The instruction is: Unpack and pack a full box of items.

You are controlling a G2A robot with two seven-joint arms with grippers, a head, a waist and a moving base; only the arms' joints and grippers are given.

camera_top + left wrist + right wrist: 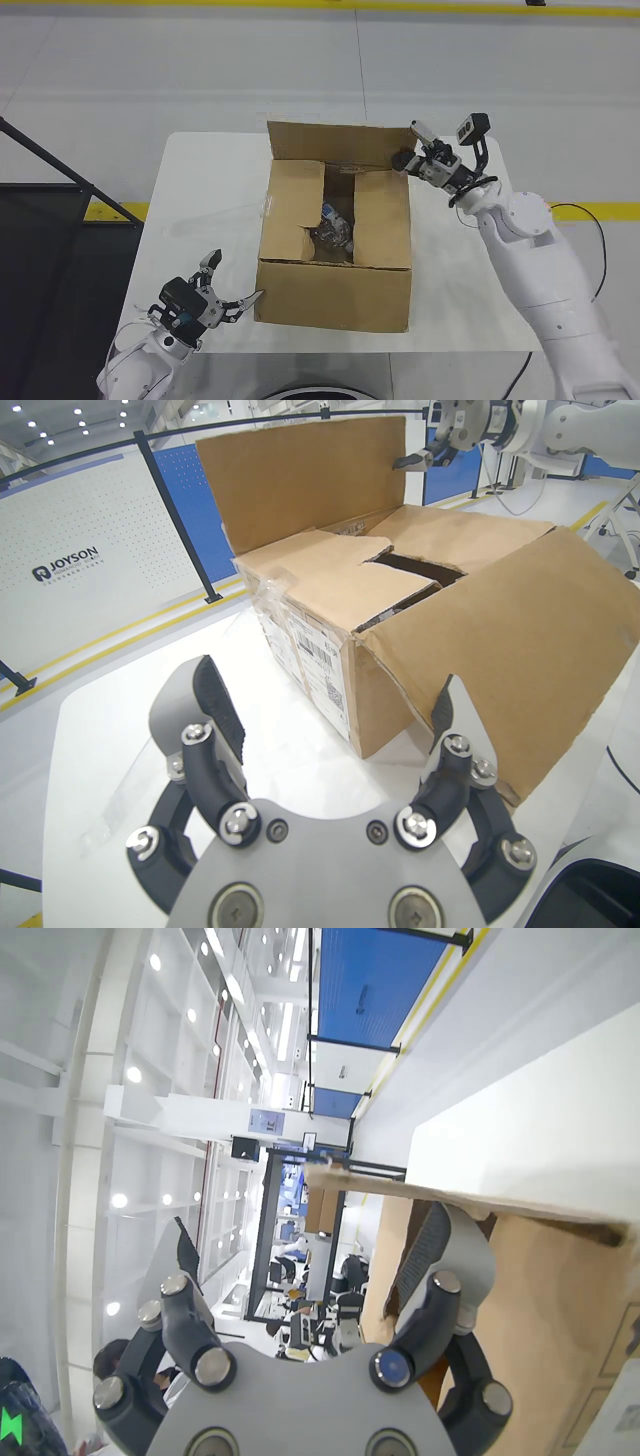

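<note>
A brown cardboard box (335,270) stands in the middle of the white table (200,190). Its far flap (335,142) stands upright, and the two side flaps lie folded in with a gap between them. Plastic-wrapped items (335,232) show through that gap. My left gripper (237,277) hangs open at the box's near left corner (360,700), fingers spread with nothing between them (327,672). My right gripper (408,158) is open at the upright flap's right top corner (400,430), one finger (430,1238) close against the cardboard edge (500,1208).
A strip of clear tape (215,215) lies on the table left of the box, with more tape stuck to the box's left side (270,590). A black barrier rail (60,170) runs beside the table's left edge. A shipping label (320,665) faces my left gripper.
</note>
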